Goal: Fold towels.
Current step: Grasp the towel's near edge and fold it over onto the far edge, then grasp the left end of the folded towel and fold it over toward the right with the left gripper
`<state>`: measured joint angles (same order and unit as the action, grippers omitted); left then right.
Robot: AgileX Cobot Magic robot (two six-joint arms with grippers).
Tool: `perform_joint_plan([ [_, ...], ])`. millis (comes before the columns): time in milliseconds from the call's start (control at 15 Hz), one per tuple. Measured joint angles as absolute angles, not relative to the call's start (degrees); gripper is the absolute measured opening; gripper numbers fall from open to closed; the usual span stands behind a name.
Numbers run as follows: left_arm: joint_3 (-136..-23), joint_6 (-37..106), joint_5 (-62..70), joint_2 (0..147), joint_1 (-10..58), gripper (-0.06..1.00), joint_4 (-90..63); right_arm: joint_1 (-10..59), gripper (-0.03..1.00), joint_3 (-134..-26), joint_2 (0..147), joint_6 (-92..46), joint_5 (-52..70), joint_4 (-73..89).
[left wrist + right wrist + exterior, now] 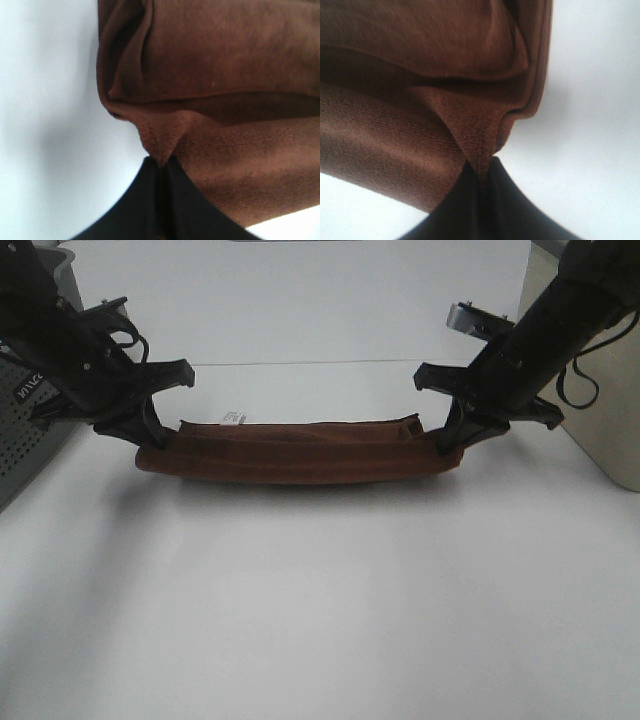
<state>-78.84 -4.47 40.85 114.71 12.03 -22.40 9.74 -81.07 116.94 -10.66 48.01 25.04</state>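
Towel (300,452) hangs as a long, narrow brown band between the two arms, low over the white table (320,620). Its middle sags a little, and I cannot tell if it touches the surface. The left gripper (150,437) is clamped on the left end and the right gripper (452,437) on the right end. The wrist views show each one pinching a corner of cloth tightly. I judge that they are carrying the held edge over to make a fold and are about to let go. A small white tag (233,417) sits on the far edge near the left end. The fingertips are buried in cloth, the layers are hard to count, and both arms are cut off at the top.
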Motion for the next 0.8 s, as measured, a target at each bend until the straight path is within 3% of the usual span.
perform_joint_plan([
  [400,-88.5,-6.5,34.7,124.4,8.7,0.02,-22.6,9.7,0.00,-98.5,129.6,-10.6,49.2,24.5],
  [533,-91.3,-6.2,34.1,128.2,8.7,0.13,-22.6,9.7,0.04,-100.8,133.0,-10.6,48.9,24.6],
  [600,-92.5,-5.7,34.0,129.6,8.7,0.29,-22.5,9.7,0.16,-101.0,134.1,-10.6,48.9,25.0],
  [733,-93.3,-5.2,33.7,130.2,8.7,0.67,-22.4,9.6,0.53,-101.2,134.7,-10.5,49.0,25.2],
  [800,-93.3,-5.2,33.7,130.2,8.7,0.78,-22.1,9.6,0.70,-101.2,134.6,-10.5,49.0,25.2],
])
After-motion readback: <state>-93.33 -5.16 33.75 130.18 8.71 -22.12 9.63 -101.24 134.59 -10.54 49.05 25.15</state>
